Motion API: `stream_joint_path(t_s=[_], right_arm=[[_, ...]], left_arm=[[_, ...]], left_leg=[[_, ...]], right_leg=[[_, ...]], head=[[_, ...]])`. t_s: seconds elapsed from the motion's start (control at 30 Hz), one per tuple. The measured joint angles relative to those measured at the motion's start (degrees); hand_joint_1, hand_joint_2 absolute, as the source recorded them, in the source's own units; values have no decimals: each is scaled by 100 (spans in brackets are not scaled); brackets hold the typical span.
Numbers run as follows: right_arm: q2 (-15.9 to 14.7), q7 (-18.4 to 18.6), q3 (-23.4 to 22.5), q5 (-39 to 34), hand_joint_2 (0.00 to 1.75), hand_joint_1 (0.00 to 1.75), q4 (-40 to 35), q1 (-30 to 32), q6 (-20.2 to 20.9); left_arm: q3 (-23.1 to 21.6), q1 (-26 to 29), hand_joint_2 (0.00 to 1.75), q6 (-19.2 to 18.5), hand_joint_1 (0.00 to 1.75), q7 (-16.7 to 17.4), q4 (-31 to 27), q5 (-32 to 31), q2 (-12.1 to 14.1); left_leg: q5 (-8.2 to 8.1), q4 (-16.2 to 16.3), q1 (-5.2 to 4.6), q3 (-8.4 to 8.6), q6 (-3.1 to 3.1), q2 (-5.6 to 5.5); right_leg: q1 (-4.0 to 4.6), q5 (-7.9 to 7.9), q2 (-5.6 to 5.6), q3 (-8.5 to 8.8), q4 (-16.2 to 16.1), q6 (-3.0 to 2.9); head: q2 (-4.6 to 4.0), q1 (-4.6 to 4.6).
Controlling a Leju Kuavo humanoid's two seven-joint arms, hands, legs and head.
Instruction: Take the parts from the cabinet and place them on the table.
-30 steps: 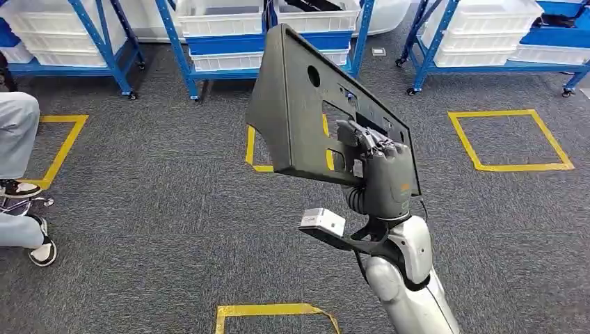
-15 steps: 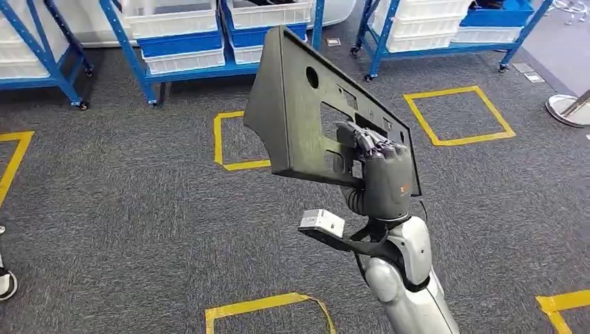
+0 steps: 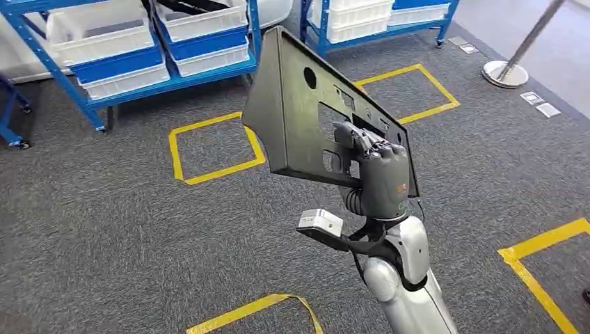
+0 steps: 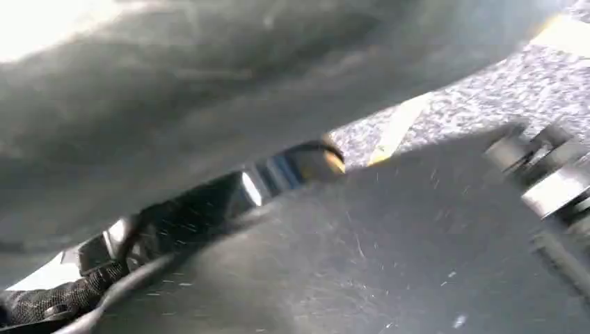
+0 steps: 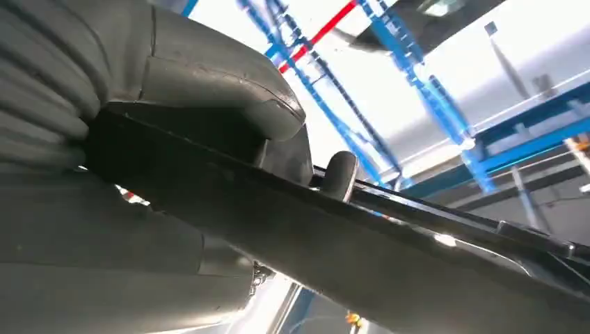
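Observation:
A large dark grey flat panel (image 3: 292, 118) with a round hole and several cut-outs stands tilted upright over the carpet in the head view. My right hand (image 3: 379, 174) grips it by its lower right part, with fingers through a cut-out. In the right wrist view the panel's edge (image 5: 389, 257) runs across the picture under the grey thumb (image 5: 209, 76), and one dark fingertip (image 5: 339, 174) pokes over it. The left wrist view is blurred, with a grey shape (image 4: 209, 83) close to the camera, and I cannot tell how the left hand's fingers lie.
Blue racks with white bins (image 3: 125, 42) stand at the back. Yellow tape squares (image 3: 216, 146) mark the grey carpet, with more tape at the right (image 3: 539, 243). A stanchion base (image 3: 506, 73) stands at the far right.
The camera has turned: racks and tape squares have slid left and tilted, and the person at the left edge has left the picture. The right hand keeps the panel in the same pose.

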Motion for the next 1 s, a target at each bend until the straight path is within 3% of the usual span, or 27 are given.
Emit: stream_joint_path(t_s=[0.03,0.07,0.13,0.17,0.23,0.27,0.33,0.37,0.4,0.43,0.47,0.5,0.53,0.6,0.67,0.7,0.73,0.77,0.83,0.87,0.9,0.93,0.97,1.0], right_arm=[[0,0,-2,-2,175,175,2,-1,0],[4,-2,4,2,175,175,9,-21,0],[7,-4,6,9,175,175,9,3,0],[4,-4,7,20,175,175,9,16,0],[2,-4,9,35,175,175,7,16,-2],[4,-6,13,35,175,175,7,7,-2],[4,-9,20,42,175,175,9,30,-2],[0,-9,20,53,175,175,9,48,-2],[-4,-5,20,63,175,175,9,59,-2],[-7,-2,20,85,175,175,9,65,-2],[-7,4,20,107,175,175,7,72,-6],[-7,17,20,142,175,175,7,77,-11],[-7,31,20,164,175,175,0,77,-13],[-11,72,9,214,175,175,-33,117,-22],[-37,109,-35,282,175,175,-68,233,-31],[-46,127,-44,306,175,175,-116,304,-39],[-55,131,-57,321,175,175,-153,347,-72],[-57,146,-72,354,175,175,-175,370,-79],[-57,146,-83,427,175,175,-184,426,-83],[-55,179,-85,485,175,175,-179,451,-83],[-50,209,-83,544,175,175,-160,452,-83],[-39,240,-83,603,175,175,-140,432,-83],[-26,282,-83,660,175,175,-116,398,-87],[-9,315,-83,710,175,175,-90,356,-90]], left_arm=[[4,2,0,-2,0,0,0,0,9],[7,-3,0,-2,0,0,9,-2,7],[9,-4,0,-7,0,17,7,-11,4],[11,-6,0,-9,0,17,7,-13,4],[13,-10,0,-9,0,15,7,-26,-7],[13,-3,0,-13,0,15,7,-28,-11],[17,13,0,-13,0,18,7,-26,-13],[18,13,0,-17,0,22,9,-35,-13],[17,13,0,-17,0,28,9,-63,-13],[18,12,0,-22,0,35,9,-78,-15],[17,12,0,-35,0,44,9,-109,-17],[15,11,0,-48,0,55,9,-127,-20],[15,11,0,-55,0,70,7,-131,-15],[-2,22,0,-63,0,114,15,-146,-20],[-53,12,0,-74,0,173,15,-162,-20],[-103,1,0,-77,0,197,17,-179,-20],[-138,1,0,-76,0,218,17,-181,-17],[-168,9,0,-76,0,241,26,-181,-17],[-219,11,0,-79,0,275,48,-179,-7],[-249,10,0,-98,0,267,52,-179,-5],[-264,8,0,-127,0,247,52,-179,-2],[-278,6,0,-138,0,227,55,-181,-2],[-297,3,0,-153,0,212,61,-179,-2],[-332,-5,0,-179,0,203,74,-181,-2]], left_leg=[[-61,-129,42,56,13,-320],[-75,-254,50,76,-14,-285],[-75,-235,-17,71,10,-179],[-45,-278,-2,83,54,-102],[-12,-344,26,118,123,51],[-18,-344,25,117,134,152],[-31,-344,19,108,151,356],[-33,-344,20,107,150,441],[-37,-344,23,109,145,523],[-43,-343,32,111,135,605],[-51,-343,41,121,122,678],[-63,-342,48,134,99,740],[-82,-337,-11,148,60,789],[-95,-350,-33,185,-17,886],[-84,-403,-13,254,-87,1026],[-138,-379,25,246,-139,930],[-268,-242,40,220,-134,693],[-512,142,37,69,-110,486],[-960,1104,17,-377,-100,325],[-1013,1387,12,-526,-94,303],[-946,1405,7,-554,-78,293],[-745,1177,5,-465,-60,278],[-469,735,6,-262,-38,248],[-198,206,14,-15,-16,132]], right_leg=[[25,-11,58,-43,22,30],[18,-7,122,-98,55,59],[-59,39,266,-164,7,139],[-47,54,346,-211,-1,176],[9,-79,-280,-361,265,203],[6,-261,-446,-583,676,190],[-23,-577,-526,-1070,1607,181],[-43,-596,-533,-1176,1807,223],[-63,-541,-544,-1138,1728,275],[-82,-393,-577,-958,1375,347],[-96,-195,-655,-658,828,420],[-97,-24,-845,-325,264,473],[-69,11,-1132,-189,-40,431],[-16,56,-982,-172,-22,302],[7,77,-847,-196,-34,214],[-92,114,-776,-164,-73,150],[-90,113,-707,-161,-73,147],[-89,121,-646,-163,-72,85],[-60,115,-493,-164,-70,36],[-43,115,-411,-160,-68,35],[-31,115,-323,-156,-64,36],[-28,115,-227,-152,-52,37],[-28,113,-126,-146,-35,38],[-30,110,-35,-142,-11,42]], head=[[0,13],[0,24],[0,2],[0,17],[0,35],[0,74],[0,70],[0,74],[0,70],[0,74],[0,68],[0,74],[0,87],[0,48],[0,61],[0,52],[0,17],[0,15],[0,-26],[0,-22],[0,-17],[0,-24],[0,-22],[0,-26]])
